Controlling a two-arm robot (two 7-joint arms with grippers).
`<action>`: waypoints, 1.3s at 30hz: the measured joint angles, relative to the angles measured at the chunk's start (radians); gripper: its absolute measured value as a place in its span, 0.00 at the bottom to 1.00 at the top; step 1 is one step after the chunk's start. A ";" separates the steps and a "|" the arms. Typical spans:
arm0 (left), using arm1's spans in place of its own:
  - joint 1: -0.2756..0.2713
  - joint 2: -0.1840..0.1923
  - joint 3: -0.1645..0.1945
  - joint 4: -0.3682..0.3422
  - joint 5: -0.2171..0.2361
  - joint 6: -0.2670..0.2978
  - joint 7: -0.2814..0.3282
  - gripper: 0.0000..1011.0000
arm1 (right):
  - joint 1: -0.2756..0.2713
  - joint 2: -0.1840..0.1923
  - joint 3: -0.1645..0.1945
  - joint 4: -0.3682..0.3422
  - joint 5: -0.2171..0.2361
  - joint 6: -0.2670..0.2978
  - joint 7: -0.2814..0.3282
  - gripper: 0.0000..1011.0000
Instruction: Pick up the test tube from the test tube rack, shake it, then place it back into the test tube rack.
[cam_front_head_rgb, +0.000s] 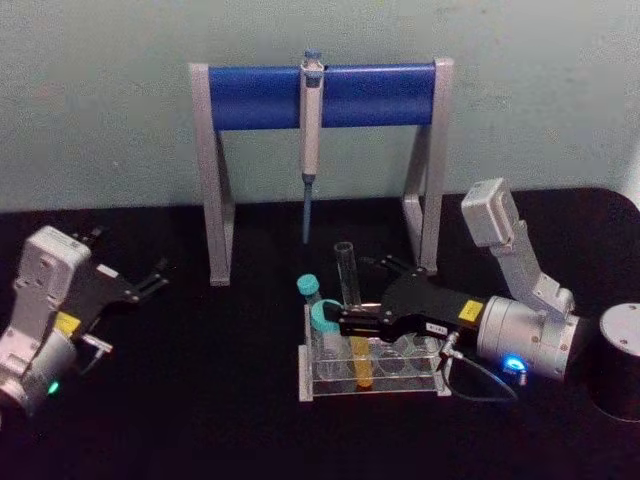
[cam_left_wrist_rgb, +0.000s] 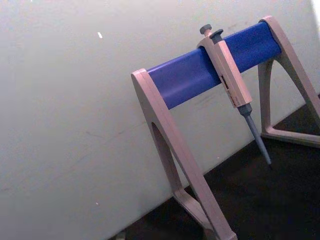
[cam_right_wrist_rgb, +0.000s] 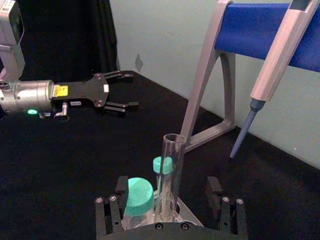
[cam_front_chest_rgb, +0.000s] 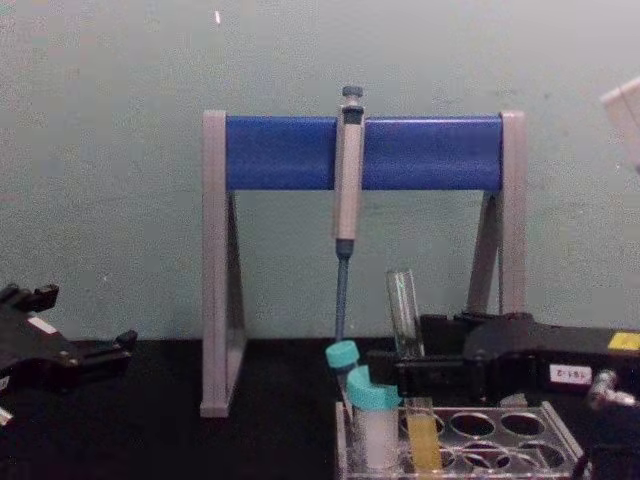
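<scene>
The test tube stands upright in the clear test tube rack at centre right, with yellow liquid in its lower part. My right gripper reaches in from the right, open, one finger on each side of the tube's upper part. In the right wrist view the tube rises between the two spread fingers, with a gap on both sides. The chest view shows the tube between the right gripper's fingers, above the rack. My left gripper is parked at far left, open and empty.
Two teal-capped white tubes stand in the rack's left end, close beside the test tube. A grey-and-blue pipette stand with a hanging pipette is just behind the rack. A black cylinder stands at far right.
</scene>
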 joint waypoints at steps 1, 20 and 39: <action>0.000 0.000 0.000 0.000 0.000 0.000 0.000 0.99 | 0.000 0.000 0.000 0.000 0.000 0.000 0.000 0.99; 0.000 0.000 0.000 0.000 0.000 0.000 0.000 0.99 | -0.001 -0.001 0.002 0.000 0.001 -0.001 0.001 0.58; 0.000 0.000 0.000 0.000 0.000 0.000 0.000 0.99 | -0.001 -0.001 0.002 0.000 0.002 -0.002 0.002 0.23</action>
